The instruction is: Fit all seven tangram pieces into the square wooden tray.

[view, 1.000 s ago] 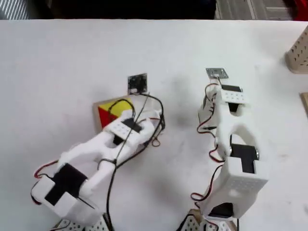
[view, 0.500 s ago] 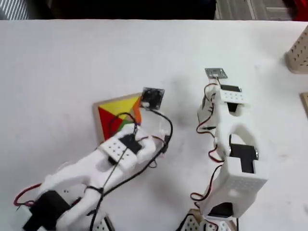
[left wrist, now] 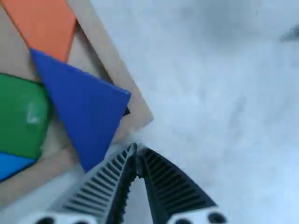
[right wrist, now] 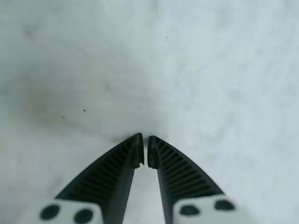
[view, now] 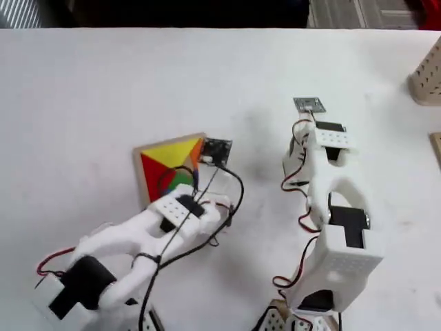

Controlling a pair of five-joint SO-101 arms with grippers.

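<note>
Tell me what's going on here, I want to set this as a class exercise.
A tangram puzzle is being put together on a white table. The left hand is shut on nothing, just outside a corner of the wooden tray. An orange piece and a green piece lie in the tray, but the blue triangle seems to ride over the rim at that corner, not seated. The right hand is shut and empty over bare table.
</note>
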